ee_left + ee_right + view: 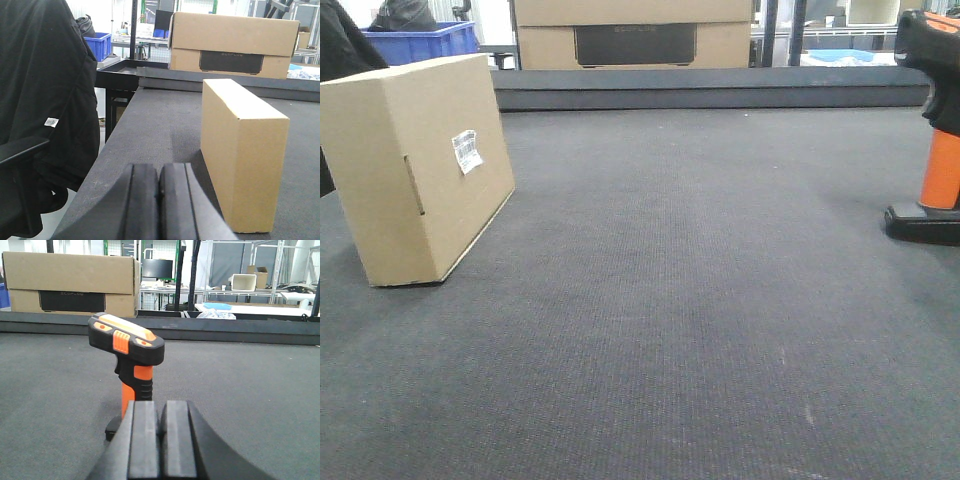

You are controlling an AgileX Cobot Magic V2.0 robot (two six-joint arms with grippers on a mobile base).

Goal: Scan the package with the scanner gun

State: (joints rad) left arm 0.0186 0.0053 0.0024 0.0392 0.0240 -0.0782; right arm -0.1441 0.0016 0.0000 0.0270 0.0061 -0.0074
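while nothing's being held right now, here's the layout, biggest stuff first:

table: dark grey felt-like mat (680, 300) filling most of the front view, with a raised dark ledge along the far edge.

big box: larger cardboard box (634, 34) with a dark rectangular panel, sitting past that ledge at the back. shows in both wrist views too.

jacket: black jacket (45, 90) draped over a chair off the table's left edge, white tag on it.

crate: blue plastic crate (420, 42) far back left.

package: plain brown box (415, 165) standing on edge at the left of the mat, small white barcode label (467, 151) on the side facing the middle. well apart from the scanner.

scanner gun: black head, orange handle, flat black base (127, 370), standing upright at the far right of the mat.

left gripper: (159, 200) fingers pressed together, nothing between them, low on the mat just beside the package.

right gripper: (161, 442) closed up too, empty, right in front of the scanner, not touching it as far as i can tell.
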